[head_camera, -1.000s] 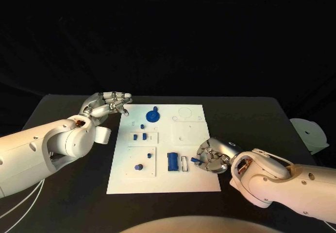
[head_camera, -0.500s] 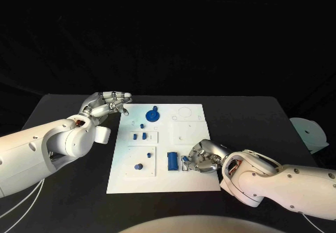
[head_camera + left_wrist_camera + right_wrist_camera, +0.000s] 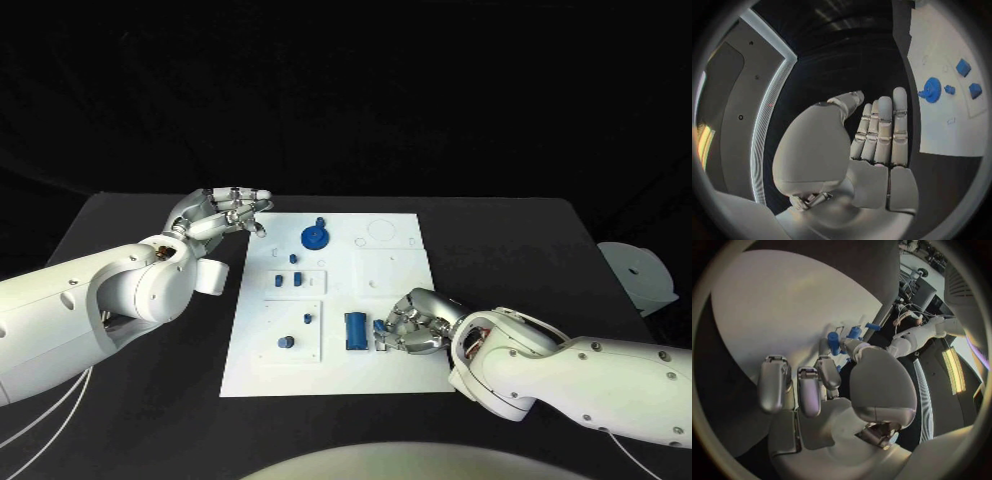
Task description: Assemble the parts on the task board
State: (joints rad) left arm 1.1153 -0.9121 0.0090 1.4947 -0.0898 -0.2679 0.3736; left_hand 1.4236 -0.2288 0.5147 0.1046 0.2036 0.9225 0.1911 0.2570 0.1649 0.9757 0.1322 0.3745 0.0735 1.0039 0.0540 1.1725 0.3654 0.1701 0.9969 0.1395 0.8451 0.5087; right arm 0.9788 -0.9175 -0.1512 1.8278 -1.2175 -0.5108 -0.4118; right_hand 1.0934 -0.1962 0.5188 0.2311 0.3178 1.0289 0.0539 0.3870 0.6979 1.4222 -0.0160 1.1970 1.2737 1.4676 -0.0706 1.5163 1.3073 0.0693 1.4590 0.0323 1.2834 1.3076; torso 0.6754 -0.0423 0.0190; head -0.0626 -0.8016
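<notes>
1. Head view, far left: the left hand [image 3: 221, 212] hovers just off the far-left corner of the task board [image 3: 404, 370], fingers loosely curled and grasping nothing. The left wrist view shows its fingers [image 3: 882, 132] lying side by side with no part in them.

2. Just beyond those fingertips, on the board, sits the round blue disc part [image 3: 315, 238]. It looks like rigid moulded plastic: light, stiff and likely smooth enough to slip. I judge the raised knob the best place to take it.

3. Nearer the robot from that hand lie two small blue blocks [image 3: 290, 281] and a low blue button [image 3: 286, 342]. All are tiny, so a fingertip pinch across the sides suits them.

4. The upright blue rectangular part [image 3: 355, 331] stands immediately left of the right hand's fingertips. Its long sides look easiest to pinch.

5. The right hand [image 3: 414, 322] rests low over the board's near-right area, fingers bunched round a small blue piece [image 3: 834, 343] at their tips; the right wrist view suggests thumb and finger pinch it. Being light and slick, it could twist, so a firm, square hold matters.

6. The counter [image 3: 548, 250] lies bare to the right of that arm.
</notes>
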